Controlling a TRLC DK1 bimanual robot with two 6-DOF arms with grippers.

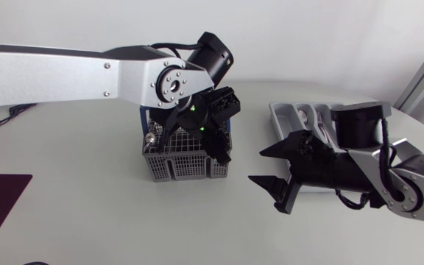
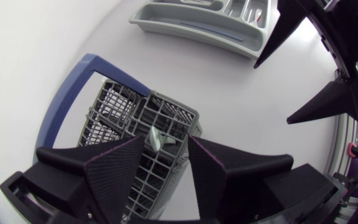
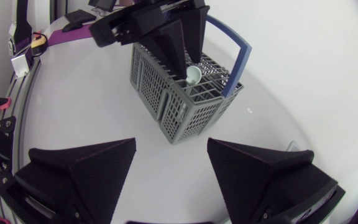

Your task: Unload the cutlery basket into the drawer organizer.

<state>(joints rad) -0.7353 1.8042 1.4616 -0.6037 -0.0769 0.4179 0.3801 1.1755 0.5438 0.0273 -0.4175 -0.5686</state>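
In the middle of the table (image 1: 87, 221) stands the grey cutlery basket (image 1: 179, 163). From above, my left arm covers most of its top, so what is inside is hard to see there. In the left wrist view one pale piece (image 2: 156, 138) pokes up out of a small slot. Only its top end shows. Its long part goes down into the basket and is hidden, so I cannot tell if it is a spoon or a fork. The left gripper (image 2: 166, 142) hangs right over it, fingers spread, with the piece between them. I cannot tell if they touch it.

The drawer organizer (image 1: 289, 114) lies to the right, partly hidden under my right arm. The right gripper (image 1: 256, 165) is between basket and organizer, fingers wide apart, holding nothing, tips pointing at the basket.
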